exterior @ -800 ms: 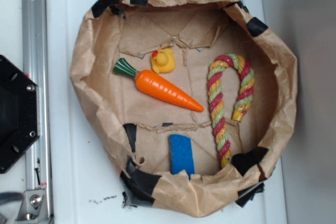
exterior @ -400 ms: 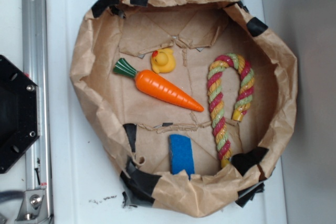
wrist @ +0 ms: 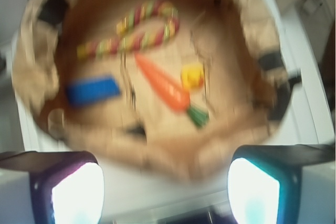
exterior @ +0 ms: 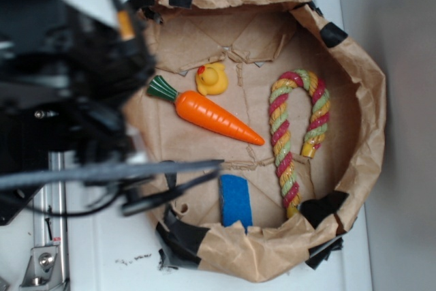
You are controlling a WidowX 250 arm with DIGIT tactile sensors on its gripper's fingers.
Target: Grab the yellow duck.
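The yellow duck sits on the floor of the brown paper bag, just above the carrot's green top. The wrist view is blurred and shows the yellow duck far ahead, up and to the right of centre. My gripper is open, with its two fingers wide apart and nothing between them. It hangs high over the bag's near rim, well away from the duck. In the exterior view my arm is a dark blur over the bag's left rim, and its fingers cannot be made out there.
An orange carrot lies diagonally just below the duck. A striped rope cane lies to the right and a blue sponge at the bottom. The crumpled bag walls with black tape ring everything. A metal rail runs along the left.
My arm has swung into the exterior view from the left and now covers the bag's left rim. The duck, carrot, rope and sponge have not moved.
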